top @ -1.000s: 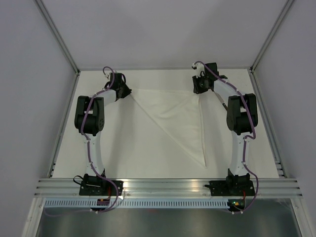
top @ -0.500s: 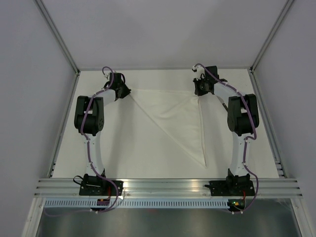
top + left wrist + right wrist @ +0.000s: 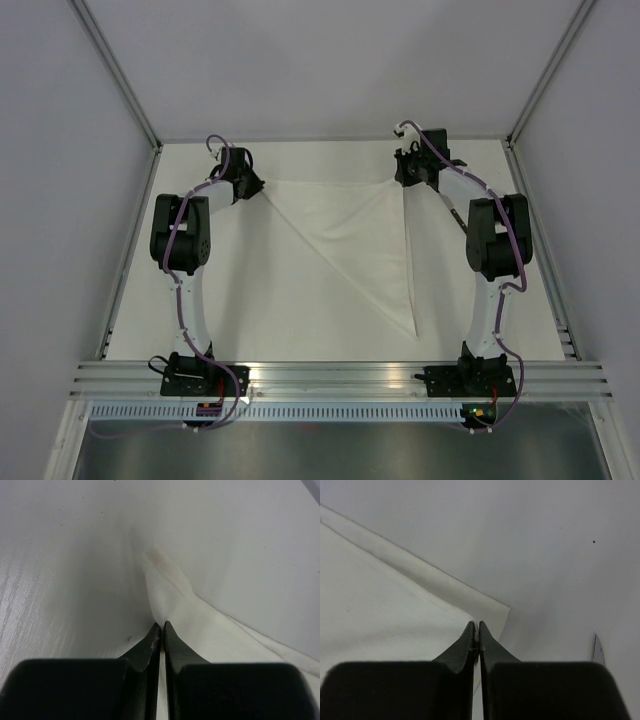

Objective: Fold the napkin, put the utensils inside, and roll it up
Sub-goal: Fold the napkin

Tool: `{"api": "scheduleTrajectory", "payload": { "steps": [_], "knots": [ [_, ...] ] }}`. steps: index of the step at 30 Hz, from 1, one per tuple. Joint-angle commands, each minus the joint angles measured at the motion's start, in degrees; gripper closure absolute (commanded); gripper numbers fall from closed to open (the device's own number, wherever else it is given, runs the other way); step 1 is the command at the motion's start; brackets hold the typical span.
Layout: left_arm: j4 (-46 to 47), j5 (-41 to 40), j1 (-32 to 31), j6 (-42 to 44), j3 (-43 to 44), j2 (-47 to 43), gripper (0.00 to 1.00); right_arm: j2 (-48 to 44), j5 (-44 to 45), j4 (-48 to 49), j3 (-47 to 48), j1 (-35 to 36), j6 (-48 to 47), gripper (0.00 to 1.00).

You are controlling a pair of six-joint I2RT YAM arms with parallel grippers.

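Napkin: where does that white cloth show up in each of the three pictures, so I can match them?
Top external: the napkin is a white triangle in the middle, far corners at the left gripper and right gripper.
Left wrist: its corner spreads up and right from the gripper tips.
Right wrist: it fills the left, corner at the gripper tips.
Shared landmark: those two pinched corners.

Bare table [image 3: 260,300] was left open between the left arm [image 3: 185,240] and the napkin's [image 3: 360,240] diagonal edge. The right side was narrowed by the right arm [image 3: 495,245], and the knife [image 3: 598,652] was seen near the napkin's corner.
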Motion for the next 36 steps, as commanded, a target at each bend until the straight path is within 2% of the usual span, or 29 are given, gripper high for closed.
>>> {"api": "scheduleTrajectory", "payload": {
  "steps": [1, 3, 5, 9, 12, 13, 16, 17, 22, 28, 32, 36],
  "knots": [
    [-1.4, -0.4, 0.6, 0.0, 1.5, 0.4, 0.9, -3.2, -1.9, 3.7, -0.3, -0.2, 0.6, 0.97],
    [-1.5, -0.4, 0.6, 0.1, 1.5, 0.5, 0.9, -3.2, -1.2, 5.5, -1.7, -0.4, 0.4, 0.96],
    [-1.5, -0.4, 0.6, 0.0, 1.5, 0.4, 0.9, -1.1, 0.8, 4.6, -0.7, -0.4, 0.2, 0.89],
    [-1.7, 1.0, 0.6, 0.0, 1.5, 0.3, 0.9, 4.0, 4.3, -0.9, 6.3, -0.9, 0.8, 0.87],
    [-2.2, 0.8, 0.8, 0.1, 1.5, 0.0, 0.9, 4.9, 7.2, -2.7, 8.4, -1.6, 0.4, 0.76],
    [-2.2, 0.7, 0.8, 0.0, 1.5, -0.1, 0.9, 4.6, 7.5, -3.2, 8.4, -1.5, 0.2, 0.67],
    [-2.3, 0.9, 0.8, -0.2, 1.5, -0.1, 0.9, 3.0, 8.5, -4.2, 8.0, -1.6, -0.2, 0.5],
    [-2.3, 1.0, 0.8, -0.3, 1.5, -0.2, 0.9, 2.9, 8.6, -5.2, 7.9, -1.6, -0.3, 0.49],
    [-2.5, 0.8, 0.9, -0.1, 1.5, -0.8, 0.9, -0.7, 2.3, -10.4, 7.2, -1.6, -1.1, 0.52],
    [-3.0, 0.9, 1.1, -0.2, 1.1, -0.9, 0.91, -9.3, -4.9, -17.8, -5.0, 1.6, -6.4, 0.63],
    [-3.3, 1.0, 1.4, -0.5, 0.9, -0.9, 0.92, -13.2, -5.0, -21.2, -14.2, 3.2, -10.6, 0.65],
    [-4.2, 0.9, 1.9, -1.4, 0.6, -1.4, 0.93, -16.7, 1.9, -17.7, -19.0, 2.5, -12.3, 0.66]
  ]
}}
